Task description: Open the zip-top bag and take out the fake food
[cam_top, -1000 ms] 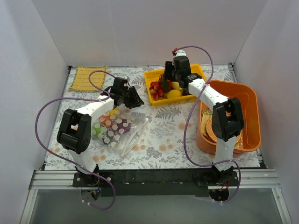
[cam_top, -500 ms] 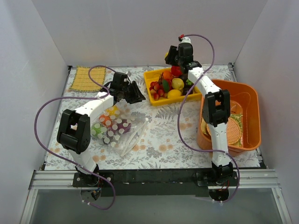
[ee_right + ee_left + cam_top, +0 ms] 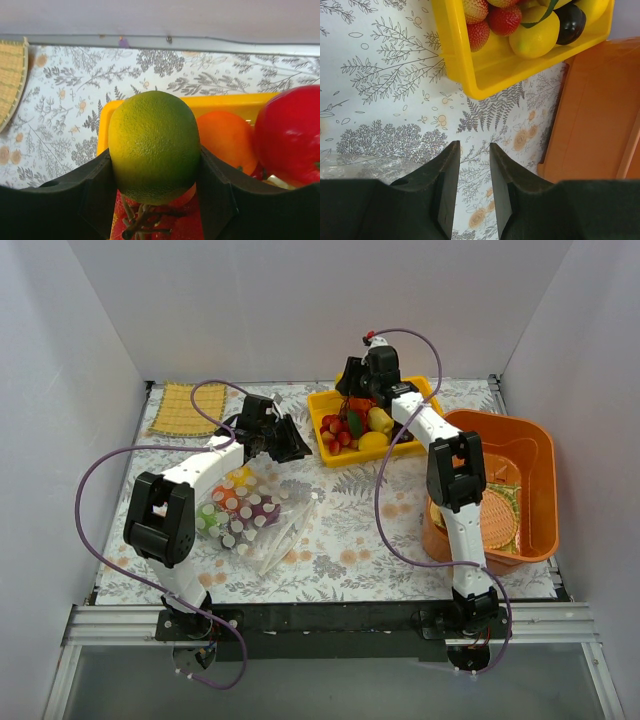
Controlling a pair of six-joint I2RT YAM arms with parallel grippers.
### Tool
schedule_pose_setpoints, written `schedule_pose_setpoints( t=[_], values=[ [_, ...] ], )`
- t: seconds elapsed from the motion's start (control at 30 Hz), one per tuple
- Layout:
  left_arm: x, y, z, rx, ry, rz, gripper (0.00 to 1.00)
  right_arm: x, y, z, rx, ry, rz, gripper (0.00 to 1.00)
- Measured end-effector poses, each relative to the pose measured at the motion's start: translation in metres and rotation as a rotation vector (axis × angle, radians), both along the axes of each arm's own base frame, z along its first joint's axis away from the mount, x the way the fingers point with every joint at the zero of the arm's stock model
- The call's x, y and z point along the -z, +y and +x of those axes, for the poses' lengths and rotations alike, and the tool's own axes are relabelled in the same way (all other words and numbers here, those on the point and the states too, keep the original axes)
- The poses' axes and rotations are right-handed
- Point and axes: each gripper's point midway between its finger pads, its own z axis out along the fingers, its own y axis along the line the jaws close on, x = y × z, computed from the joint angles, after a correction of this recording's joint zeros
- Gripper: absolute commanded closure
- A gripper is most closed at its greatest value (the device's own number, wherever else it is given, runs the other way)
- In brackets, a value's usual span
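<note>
Flowery cloth (image 3: 350, 540) all over the table, white walls around. Nearest the arm bases, the zip-top bag (image 3: 270, 535): clear, crinkly, dotted with white spots, lying flat, long side running about left to right, fake food (image 3: 232, 508) inside in green, orange, yellow and purple. Not yet empty, by the look of it. Just past it, the left gripper (image 3: 472, 150), pointing away from the bag toward the yellow tray (image 3: 470, 80), fingers a little apart with nothing between. So: bag on the near side of that pincer, and much closer to the left arm than the right. Farther back, the right gripper (image 3: 155, 175) over the tray, squeezing a round, bumpy green-yellow fruit (image 3: 154, 135). More fake food, hard and shiny, piled under it. Off right, a smooth orange tub (image 3: 535, 450); far left, a woven mat (image 3: 185, 408).
</note>
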Motion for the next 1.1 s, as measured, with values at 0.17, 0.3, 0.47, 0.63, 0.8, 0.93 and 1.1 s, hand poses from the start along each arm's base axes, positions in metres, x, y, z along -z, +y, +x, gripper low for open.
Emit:
schedule_pose_setpoints(
  t=[0.17, 0.3, 0.47, 0.63, 0.8, 0.93, 1.1],
  values=[
    [0.000, 0.000, 0.000, 0.002, 0.002, -0.001, 0.70, 0.014, 0.013, -0.013, -0.024, 0.041, -0.019, 0.66],
    [0.000, 0.000, 0.000, 0.001, 0.001, -0.001, 0.70, 0.016, 0.025, -0.019, -0.035, 0.043, -0.033, 0.56],
    [0.000, 0.001, 0.000, 0.001, 0.002, -0.002, 0.70, 0.024, 0.031, -0.025, -0.041, 0.063, -0.049, 0.43],
    [0.000, 0.002, 0.001, -0.001, 0.002, -0.003, 0.70, 0.036, 0.036, -0.029, -0.051, 0.083, -0.060, 0.28],
    [0.000, 0.003, 0.001, -0.004, 0.002, -0.003, 0.70, 0.044, 0.039, -0.032, -0.059, 0.099, -0.074, 0.21],
    [0.000, 0.003, 0.001, -0.004, 0.002, -0.003, 0.70, 0.043, 0.040, -0.032, -0.061, 0.096, -0.076, 0.18],
    [0.000, 0.006, 0.002, -0.009, -0.001, -0.002, 0.67, 0.041, 0.038, -0.032, -0.060, 0.088, -0.088, 0.16]
  ],
)
